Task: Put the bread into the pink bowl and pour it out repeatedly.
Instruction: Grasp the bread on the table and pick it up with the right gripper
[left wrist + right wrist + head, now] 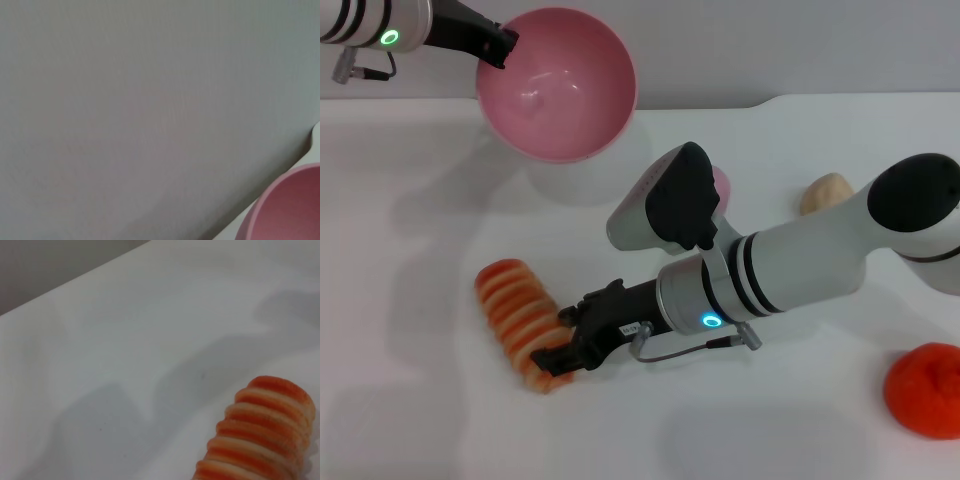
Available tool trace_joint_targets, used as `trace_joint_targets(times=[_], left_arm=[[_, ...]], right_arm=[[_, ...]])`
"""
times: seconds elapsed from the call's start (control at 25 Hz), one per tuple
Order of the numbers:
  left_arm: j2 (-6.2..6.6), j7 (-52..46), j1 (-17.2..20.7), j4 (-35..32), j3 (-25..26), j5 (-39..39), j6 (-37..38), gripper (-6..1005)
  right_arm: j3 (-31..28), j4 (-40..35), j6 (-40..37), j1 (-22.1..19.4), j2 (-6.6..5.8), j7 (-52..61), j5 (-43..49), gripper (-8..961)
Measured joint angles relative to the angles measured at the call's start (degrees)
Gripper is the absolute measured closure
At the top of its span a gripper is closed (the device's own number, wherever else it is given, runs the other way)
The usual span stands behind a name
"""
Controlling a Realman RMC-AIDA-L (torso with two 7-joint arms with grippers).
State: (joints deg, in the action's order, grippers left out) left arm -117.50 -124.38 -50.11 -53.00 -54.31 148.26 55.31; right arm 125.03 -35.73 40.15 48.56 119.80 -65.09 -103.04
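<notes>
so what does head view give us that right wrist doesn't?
Of the two, only the head view shows the pink bowl, tilted and held off the table by the left pincer at its rim, empty inside. It also shows the right pincer partly open at the near end of the bread, plus a beige lump and an orange-red blob on the right. Only the right wrist view shows the loaf's ridges close up. Both share the bread lying on the white table.
</notes>
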Motion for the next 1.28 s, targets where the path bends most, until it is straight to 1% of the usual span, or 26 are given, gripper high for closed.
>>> trace_joint_targets(times=[1.16, 1.28], left_arm=[[-0.09, 0.65, 0.33, -0.79, 0.00, 0.01, 0.06, 955], [-0.09, 0.69, 0.39, -0.79, 0.00, -0.02, 0.02, 955]], right_arm=[[0.03, 1.05, -0.62, 0.49, 0.00, 1.20, 0.15, 287], [0.03, 0.99, -0.63, 0.42, 0.00, 1.16, 0.17, 403]])
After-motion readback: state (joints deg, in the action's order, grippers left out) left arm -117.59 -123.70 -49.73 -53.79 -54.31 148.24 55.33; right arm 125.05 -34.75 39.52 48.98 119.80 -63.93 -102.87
